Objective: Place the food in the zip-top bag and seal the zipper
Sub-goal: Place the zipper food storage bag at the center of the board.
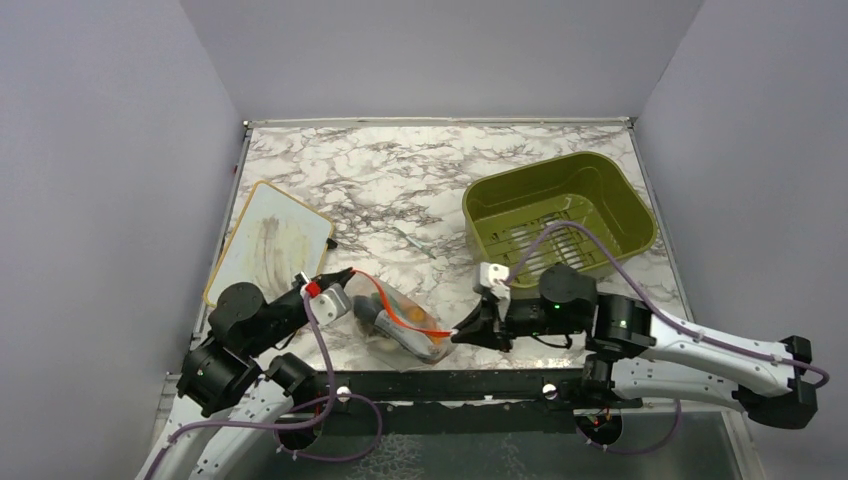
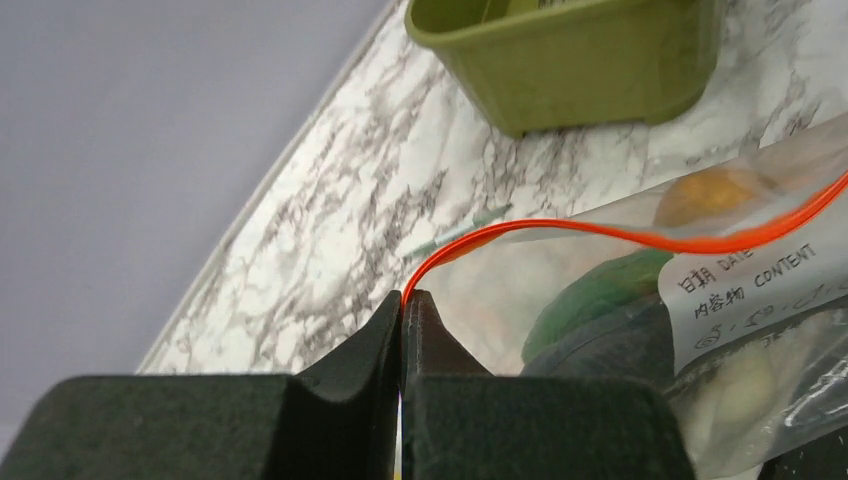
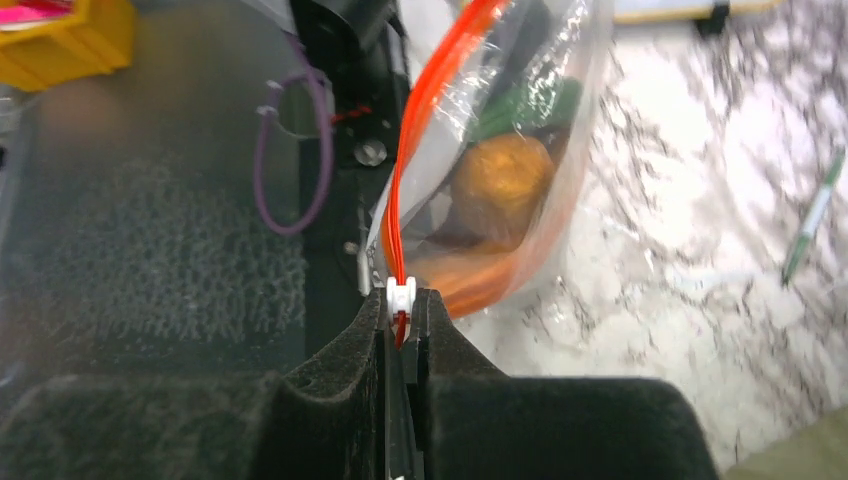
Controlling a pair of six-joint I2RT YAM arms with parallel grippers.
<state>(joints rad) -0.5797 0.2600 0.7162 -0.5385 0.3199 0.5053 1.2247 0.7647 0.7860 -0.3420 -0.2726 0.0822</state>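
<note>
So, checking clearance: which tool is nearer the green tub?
Right. The right tool pinches the zipper end by the tub's near corner; the left tool pinches the other end, farther left.

From top cam you can't sort the food (image 1: 372, 318) inside the zip-top bag (image 1: 425, 345) – too small. Both zipper (image 2: 620, 235) ends vanish btwn the jaws. R wrist pic's blurry; the green stick (image 3: 815, 215) is maybe a pen. L wrist pic's top edge cuts off the olive tub (image 2: 570, 70).

One left gripper (image 1: 347, 284), one right gripper (image 1: 458, 335), one zip-top bag (image 1: 385, 322) between them, one zipper (image 3: 400, 230), one white slider (image 3: 400, 292) at the right gripper's tips, at least four food pieces (image 3: 500, 175) visible inside, one olive-green tub (image 1: 560, 185) beyond the right gripper, one board (image 1: 268, 240) beyond the left gripper
</note>
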